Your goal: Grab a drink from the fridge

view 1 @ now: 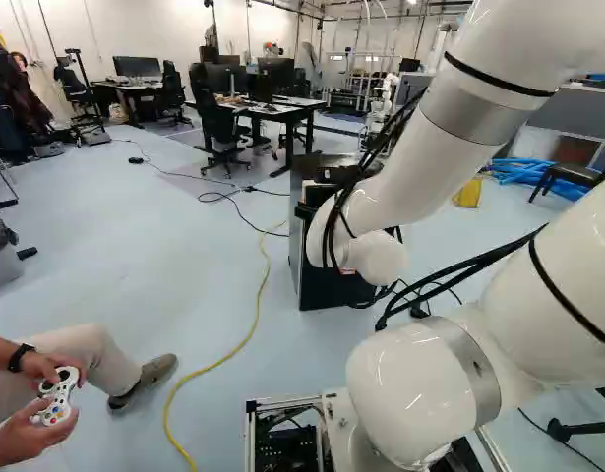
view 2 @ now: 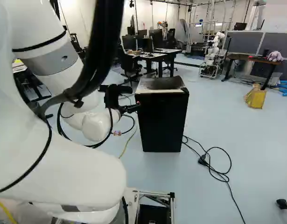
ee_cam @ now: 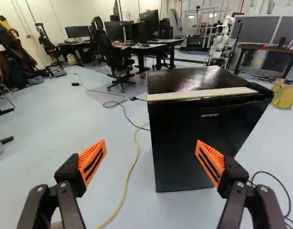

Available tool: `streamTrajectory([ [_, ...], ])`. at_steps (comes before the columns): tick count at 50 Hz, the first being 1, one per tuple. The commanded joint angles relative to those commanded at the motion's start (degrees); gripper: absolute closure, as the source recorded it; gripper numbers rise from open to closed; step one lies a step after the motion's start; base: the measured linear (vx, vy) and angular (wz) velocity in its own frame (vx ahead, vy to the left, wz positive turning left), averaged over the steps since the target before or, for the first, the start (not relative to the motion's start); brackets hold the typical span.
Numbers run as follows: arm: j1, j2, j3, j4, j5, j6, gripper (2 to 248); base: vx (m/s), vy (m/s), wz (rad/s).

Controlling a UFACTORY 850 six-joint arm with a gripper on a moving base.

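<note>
My gripper [view 2: 136, 107] is beside the upper left part of the black fridge [view 2: 163, 122] in the right base view. In the wrist view the gripper [ee_cam: 151, 162] stands open, its two orange pads wide apart with nothing between them. Ahead of it is the fridge [ee_cam: 203, 143], door shut, with a pale strip along the top front edge. One finger overlaps the door front; the other has floor behind it. Whether the gripper touches the fridge I cannot tell. In the left base view my arm partly hides the fridge [view 1: 327, 291]. No drink shows.
A yellow cable [ee_cam: 132, 173] runs along the floor beside the fridge, and black cables [view 2: 220, 173] lie on its other side. A seated person's hands with a controller [view 1: 56, 395] are at the left of the left base view. Desks [view 1: 282, 110], chairs and another robot [view 2: 212, 55] stand farther back.
</note>
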Motion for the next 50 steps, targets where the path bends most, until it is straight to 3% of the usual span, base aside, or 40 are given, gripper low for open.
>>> streamTrajectory([
  [15, 2.4, -2.5, -1.9, 3.0, 0.5, 0.0, 3, 0.000, 0.000, 0.000],
  [50, 8.1, -15.0, -8.5, 5.3, 0.6, 0.0, 3, 0.000, 0.000, 0.000],
])
